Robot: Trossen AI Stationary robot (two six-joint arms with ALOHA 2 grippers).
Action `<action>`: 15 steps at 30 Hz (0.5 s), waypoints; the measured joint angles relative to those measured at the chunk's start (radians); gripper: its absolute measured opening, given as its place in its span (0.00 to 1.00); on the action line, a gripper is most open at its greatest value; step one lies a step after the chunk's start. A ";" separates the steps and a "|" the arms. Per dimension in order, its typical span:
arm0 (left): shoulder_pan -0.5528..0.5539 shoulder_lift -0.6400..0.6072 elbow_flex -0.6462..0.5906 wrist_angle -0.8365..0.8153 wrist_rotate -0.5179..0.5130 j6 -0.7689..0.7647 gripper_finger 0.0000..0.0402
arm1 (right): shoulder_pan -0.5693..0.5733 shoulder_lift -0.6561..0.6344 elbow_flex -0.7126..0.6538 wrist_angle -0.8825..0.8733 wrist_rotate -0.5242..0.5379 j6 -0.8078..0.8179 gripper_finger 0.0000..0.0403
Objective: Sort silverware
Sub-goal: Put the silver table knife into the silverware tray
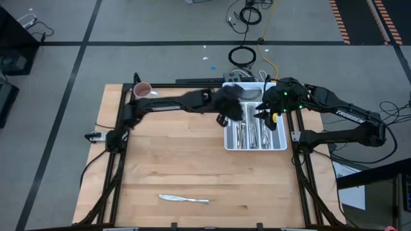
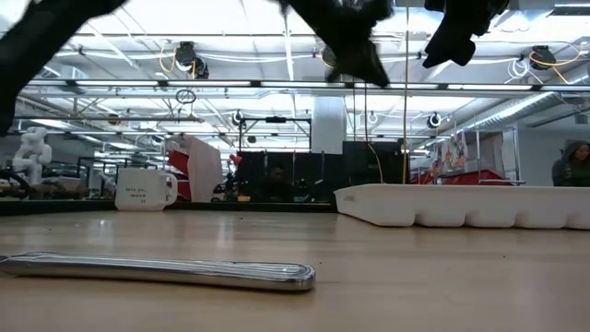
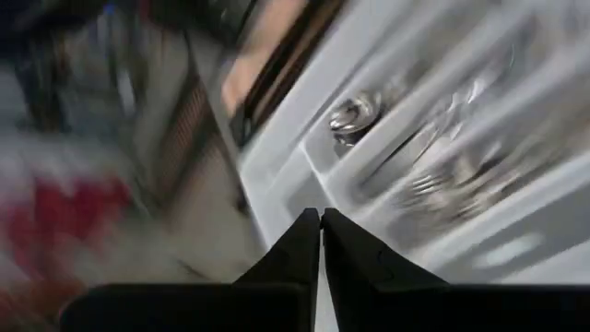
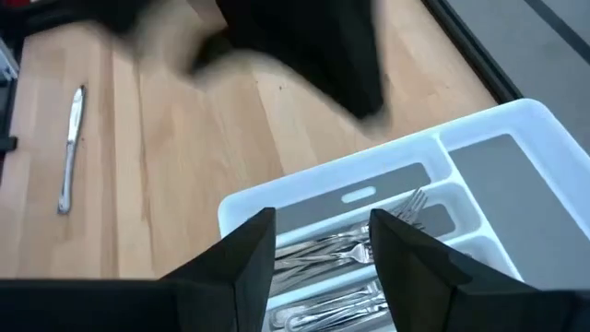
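A lone table knife (image 1: 184, 199) lies flat on the wooden table (image 1: 167, 154) near its front edge, well apart from everything else, its long axis running across the table from side to side; in the high view the broader end points toward the left arm's side and the thinner end toward the right. The rest of the silverware (image 1: 252, 133) lies in the white tray (image 1: 280, 142) at the right rear of the table, the pieces side by side in the long compartments, lengthwise from front to back (the right wrist view shows fork tines (image 4: 412, 205) among them).

The left gripper (image 3: 320, 221) hangs above the tray's rear end with its fingers pressed together and nothing between them. The right gripper (image 4: 318, 242) hovers over the tray too, its fingers parted with an empty gap.

The table is pale wood with a dark frame. A pink-and-white mug (image 1: 142, 90) stands at its rear left corner. Beyond lie a grey floor with coiled cables (image 1: 242, 56) and, in the low view, a large hall under bright ceiling lights.
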 joint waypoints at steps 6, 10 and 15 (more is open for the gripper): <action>-0.004 -0.230 0.002 -0.583 0.179 -0.815 0.06 | 0.000 0.000 0.000 0.002 -0.005 0.041 0.42; -0.050 -0.290 -0.018 -0.973 0.277 -0.998 0.07 | 0.001 0.000 0.000 0.014 -0.005 0.021 0.42; -0.208 -0.397 -0.182 -0.979 0.313 -1.120 0.07 | 0.003 0.008 0.000 0.090 -0.010 0.015 0.42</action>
